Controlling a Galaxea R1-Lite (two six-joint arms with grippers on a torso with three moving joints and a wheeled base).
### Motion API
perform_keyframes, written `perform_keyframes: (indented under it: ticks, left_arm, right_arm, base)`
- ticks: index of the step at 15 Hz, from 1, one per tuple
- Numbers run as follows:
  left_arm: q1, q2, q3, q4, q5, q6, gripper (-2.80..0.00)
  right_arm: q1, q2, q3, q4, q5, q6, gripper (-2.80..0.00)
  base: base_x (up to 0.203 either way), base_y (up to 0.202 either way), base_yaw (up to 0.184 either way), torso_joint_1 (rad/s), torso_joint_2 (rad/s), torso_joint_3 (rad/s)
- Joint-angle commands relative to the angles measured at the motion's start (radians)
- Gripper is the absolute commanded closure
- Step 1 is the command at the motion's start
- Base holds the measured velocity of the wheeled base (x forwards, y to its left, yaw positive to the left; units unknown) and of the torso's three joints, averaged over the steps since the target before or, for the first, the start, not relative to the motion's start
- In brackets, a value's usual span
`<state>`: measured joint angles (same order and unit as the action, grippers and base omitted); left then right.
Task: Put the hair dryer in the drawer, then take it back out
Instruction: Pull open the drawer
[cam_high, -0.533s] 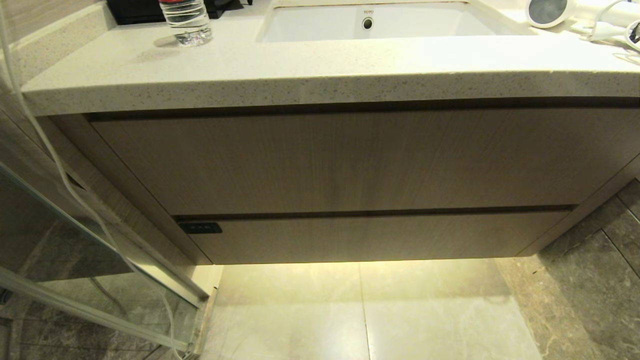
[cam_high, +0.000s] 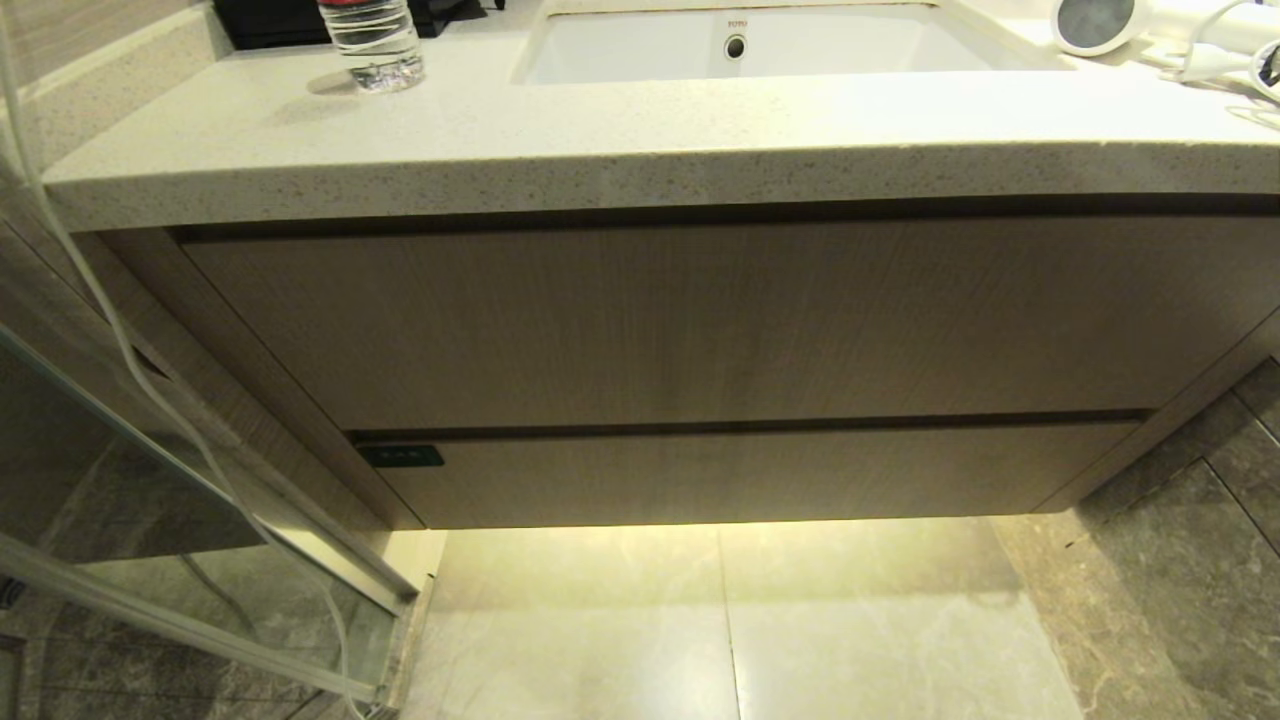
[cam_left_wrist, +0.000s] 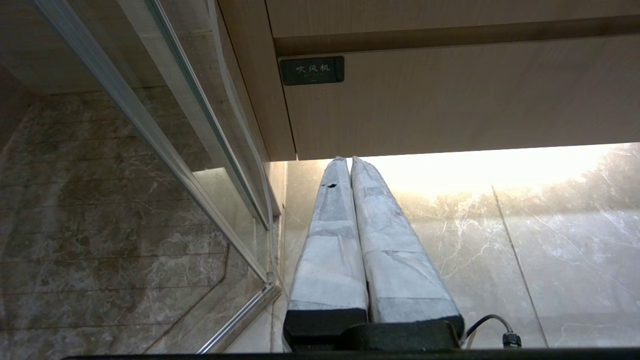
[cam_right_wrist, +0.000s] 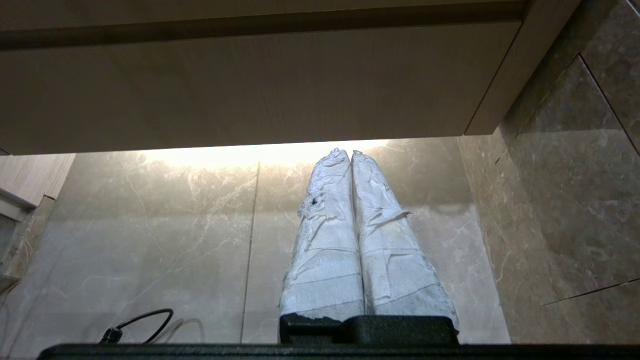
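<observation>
Both grippers, left (cam_left_wrist: 346, 160) and right (cam_right_wrist: 345, 152), are parked low, jaws pressed together; hair dryer (cam_high: 1150, 25), partly cropped, apparently at countertop (cam_high: 640, 130) right rear corner; drawer (cam_high: 760, 475) closed.

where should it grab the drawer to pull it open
Probably at the top edge of the drawer, hooking fingertips into the dark gap under the taller panel and pulling out from the front. Its face is flat, with no handle visible, only a small label at its left end.

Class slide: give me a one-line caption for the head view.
Hair dryer lying on the counter right of the sink, labelled drawer below shut, no gripper in sight.
</observation>
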<state>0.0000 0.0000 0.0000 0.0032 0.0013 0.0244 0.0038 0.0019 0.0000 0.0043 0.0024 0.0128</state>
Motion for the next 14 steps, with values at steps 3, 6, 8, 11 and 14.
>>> perform_keyframes:
  ticks: [3,6,8,11,14]
  left_arm:
    - [0.000,0.000,0.000,0.000,0.000,0.000,0.00]
    - [0.000,0.000,0.000,0.000,0.000,0.000,0.00]
    - [0.000,0.000,0.000,0.000,0.000,0.000,0.00]
    - [0.000,0.000,0.000,0.000,0.000,0.000,0.00]
    - [0.000,0.000,0.000,0.000,0.000,0.000,0.00]
  right_arm:
    - [0.001,0.000,0.002,0.000,0.001,0.000,0.00]
    - [0.001,0.001,0.001,-0.002,0.001,-0.012,0.00]
    - [-0.001,0.000,-0.006,0.014,-0.007,-0.010,0.00]
    - [0.000,0.048,-0.194,0.077,0.041,-0.003,0.00]
    - [0.001,0.301,-0.659,0.204,0.185,0.002,0.00]
  base:
    - [0.000,0.000,0.000,0.000,0.00,0.000]
    - [0.000,0.000,0.000,0.000,0.00,0.000]
    - [0.000,0.000,0.000,0.000,0.00,0.000]
    - [0.000,0.000,0.000,0.000,0.00,0.000]
    - [0.000,0.000,0.000,0.000,0.00,0.000]
